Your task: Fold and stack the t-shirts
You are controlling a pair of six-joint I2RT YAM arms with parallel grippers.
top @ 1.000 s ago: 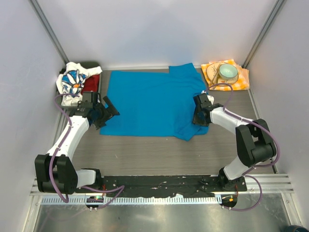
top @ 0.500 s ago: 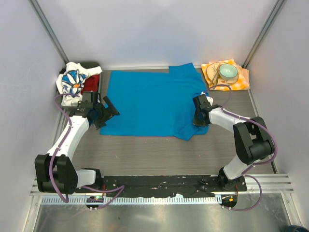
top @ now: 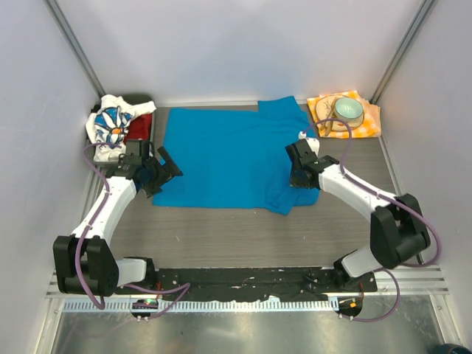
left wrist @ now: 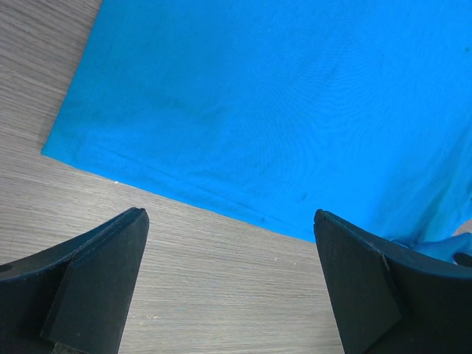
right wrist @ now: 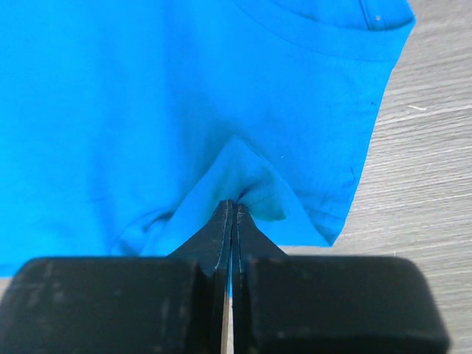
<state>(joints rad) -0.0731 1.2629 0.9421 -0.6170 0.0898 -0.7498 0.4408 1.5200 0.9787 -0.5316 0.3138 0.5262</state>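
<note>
Blue t-shirt [top: 228, 158] lies spread flat mid-table [top: 221, 228], its right side pinched up into a small tent. My right gripper [right wrist: 229, 210] has just shut on that tent and shifted inward, so grip looks made and fold can start. My left gripper [left wrist: 227, 221] is wide open at the shirt's near-left corner, holding nothing.

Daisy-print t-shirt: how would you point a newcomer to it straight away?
Start at the plain blue t-shirt spread flat across the middle of the table, then look to the table's far left corner. The daisy-print t-shirt lies crumpled there, against a red t-shirt; its white cloth with big blue-petalled flowers sets it apart from both plain ones.
</note>
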